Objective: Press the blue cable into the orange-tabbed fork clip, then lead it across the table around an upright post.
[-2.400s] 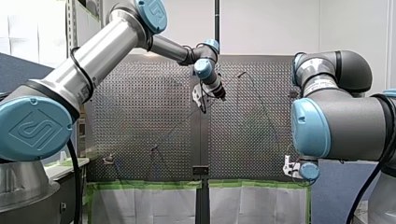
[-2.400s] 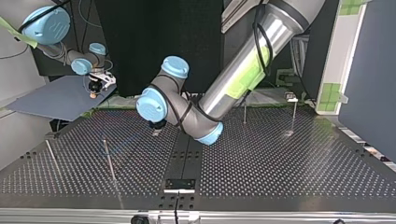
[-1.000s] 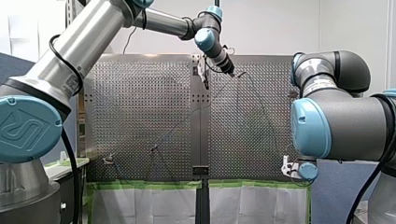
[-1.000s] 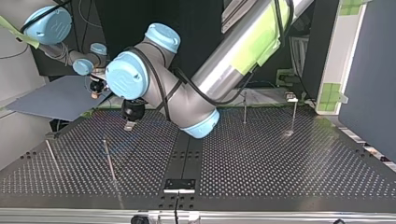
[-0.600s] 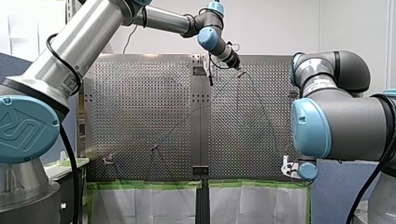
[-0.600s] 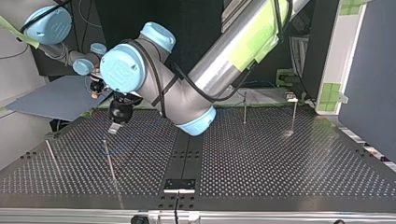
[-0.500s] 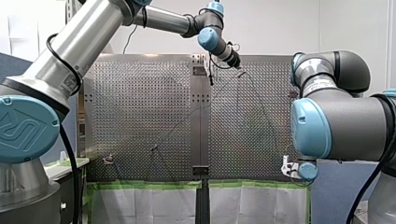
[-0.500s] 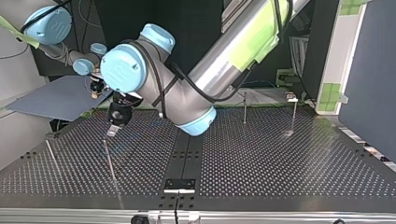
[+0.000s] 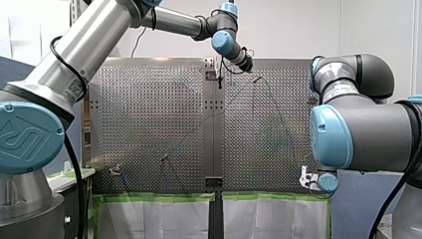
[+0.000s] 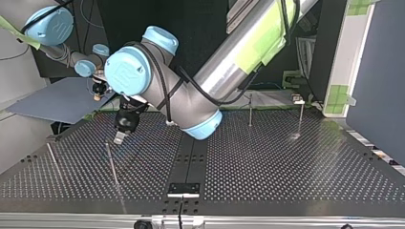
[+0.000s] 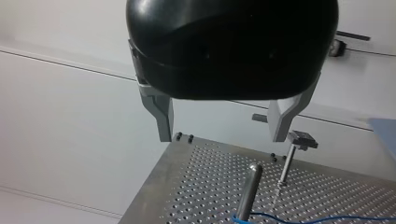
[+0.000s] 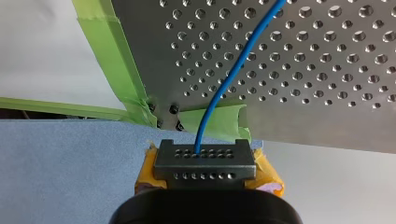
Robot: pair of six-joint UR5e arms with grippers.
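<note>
My left gripper point(image 11: 224, 135) is open, its two metal fingers point(image 11: 163, 116) apart with nothing between them. It hangs above and apart from an upright metal post point(image 11: 249, 189), and the blue cable point(image 11: 289, 218) passes the foot of that post. In the top view my left gripper point(image 10: 119, 138) hovers just behind the post point(image 10: 112, 164) at the left. My right gripper point(image 12: 204, 161) is shut on the blue cable point(image 12: 224, 79) with yellow pads, off the table's taped corner. A small clip on a stalk point(image 10: 298, 101) stands at the top view's far right.
More upright posts stand on the perforated table point(image 10: 286, 167): one at the top view's far left point(image 10: 52, 160) and one right of the middle point(image 10: 250, 109). A blue-grey board point(image 10: 57, 102) lies under my right gripper point(image 10: 98, 90). Green tape point(image 12: 116, 70) lines the table's edge.
My left gripper swung toward the top view's left, then in the last half second shifted slightly back and lower beside the post. My right arm has not moved.
</note>
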